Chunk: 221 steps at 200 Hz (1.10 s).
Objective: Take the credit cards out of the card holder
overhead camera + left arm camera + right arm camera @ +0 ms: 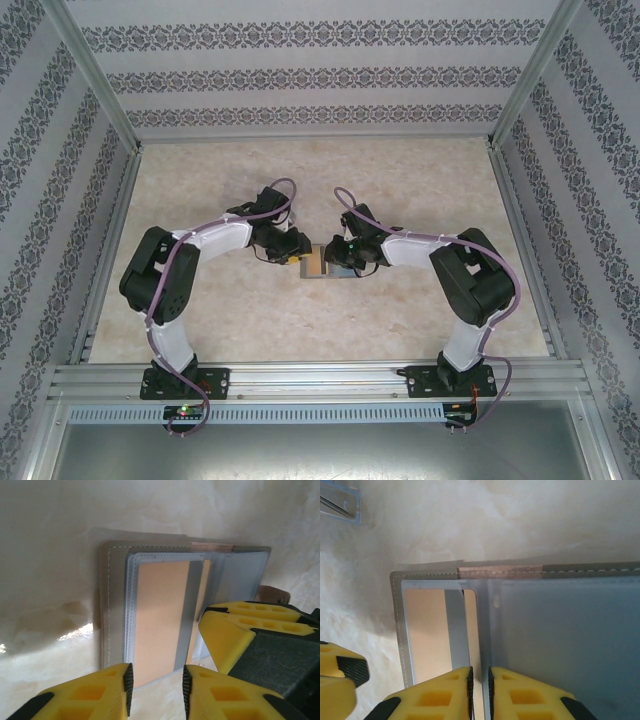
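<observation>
Fingers (pixel 435 697) over open card holder (pixel 570 640) showing tan card (pixel 422 630).

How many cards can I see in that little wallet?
1: a tan card with a grey stripe, inside a clear sleeve of the open holder. More may be hidden in its other sleeves.
</observation>
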### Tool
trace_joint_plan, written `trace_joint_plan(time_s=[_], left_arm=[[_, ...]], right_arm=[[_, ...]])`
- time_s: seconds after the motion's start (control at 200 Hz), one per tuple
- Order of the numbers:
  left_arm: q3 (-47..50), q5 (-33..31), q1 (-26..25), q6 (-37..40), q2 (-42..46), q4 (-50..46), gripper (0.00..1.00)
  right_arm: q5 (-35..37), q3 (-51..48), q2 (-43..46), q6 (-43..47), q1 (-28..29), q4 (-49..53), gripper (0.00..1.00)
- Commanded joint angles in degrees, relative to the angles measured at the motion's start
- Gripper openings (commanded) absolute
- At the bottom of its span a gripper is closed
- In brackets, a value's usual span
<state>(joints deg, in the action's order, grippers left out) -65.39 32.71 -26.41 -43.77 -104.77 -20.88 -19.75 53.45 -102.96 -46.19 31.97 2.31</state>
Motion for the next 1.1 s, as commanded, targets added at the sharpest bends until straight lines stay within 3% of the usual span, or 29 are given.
trace_joint_plan(time_s=[0.0,0.425,1.099], left_arm=[[-1.4,-1.19,-0.83,-0.18,-1.3,1.45,0.31],[-0.91,-0.47,-1.05,-0.49,-4.93,1.46,0.16],[-0.79,-1.96,-1.1,0.71,-6.37,-0.74,0.13]], right_arm=[[-1.04,-0.22,-0.92,-0.43,-0.42,-0.94,0.19],[-1.93,-0.5,-1.18,-0.26,-0.59,-1.82,0.18],[-1.42,-0.45,-2.24,1.85,-0.68,-0.94,0.17]])
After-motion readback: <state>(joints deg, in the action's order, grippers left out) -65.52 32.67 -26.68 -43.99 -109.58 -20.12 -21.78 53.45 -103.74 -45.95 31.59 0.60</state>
